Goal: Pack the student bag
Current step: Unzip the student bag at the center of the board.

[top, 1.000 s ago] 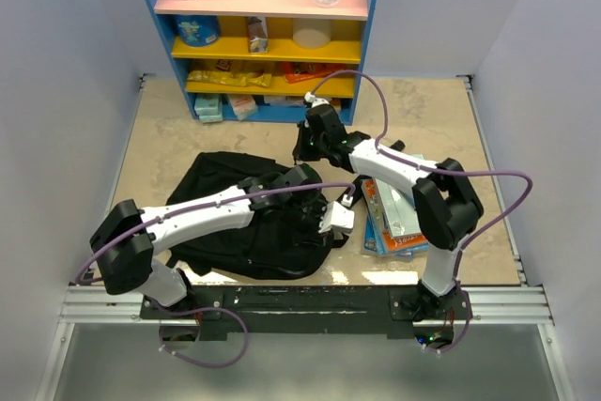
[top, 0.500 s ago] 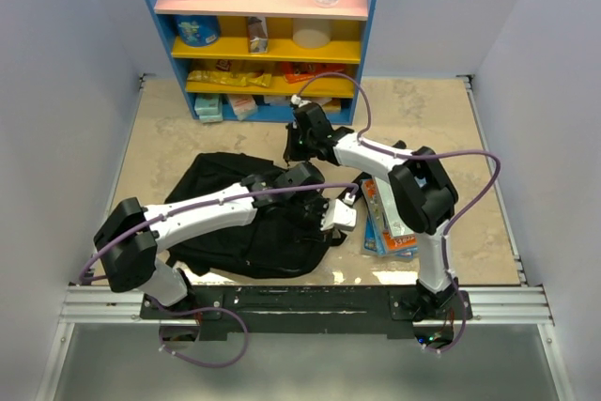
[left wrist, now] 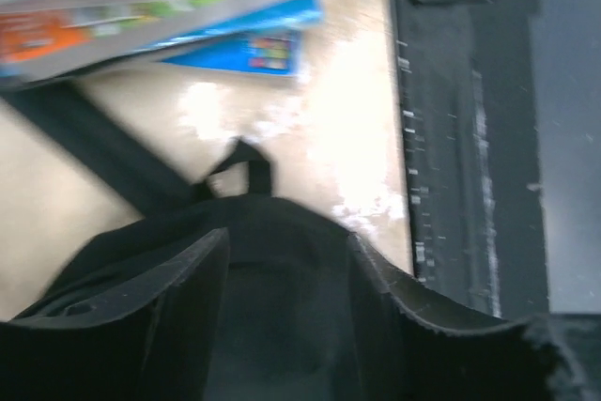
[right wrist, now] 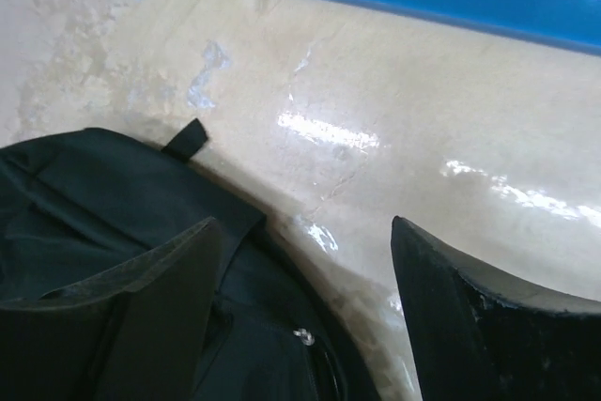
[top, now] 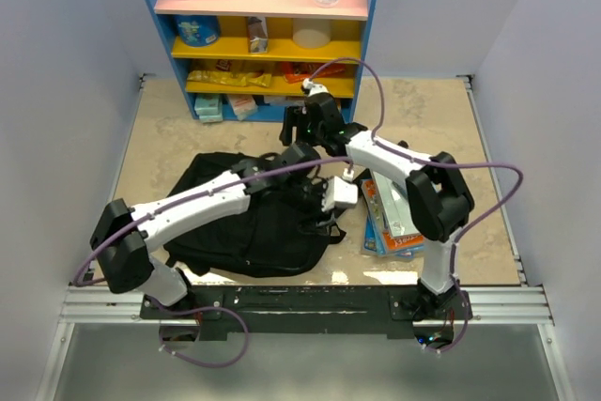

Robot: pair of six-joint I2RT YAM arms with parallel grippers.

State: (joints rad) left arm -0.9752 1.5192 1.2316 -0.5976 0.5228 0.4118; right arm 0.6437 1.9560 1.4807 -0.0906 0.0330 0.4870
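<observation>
The student bag (top: 246, 237) lies flat on the table (top: 164, 143), left of centre. Its long axis runs from far left to near right, and its right end reaches almost to the stack of books (top: 394, 218).

The left arm stretches across the bag's far side, and the left hand (left wrist: 286, 241) points down at that right end. In its wrist view the fingers (left wrist: 178, 302) stand moderately apart with black fabric filling the gap. They are not pinching it, but I cannot tell whether they are resting on it. A small fabric loop (left wrist: 239, 168) stands up just beyond the fingertips, with the books farther off.

The right hand (right wrist: 305, 227) hovers at the bag's far right edge, spread wide and holding nothing. One finger is over the fabric near a zip pull (right wrist: 300, 335), the other over bare table. Past it, at the far side, stands the blue shelf (top: 258, 44).

The bag lies roughly below both hands, but the right still has to come down to it. The left hand is open over the fabric, perhaps touching it, perhaps not. The books sit on the right arm's side, just right of the bag. Opening the bag probably comes first, with each hand taking one side of the zip line.
</observation>
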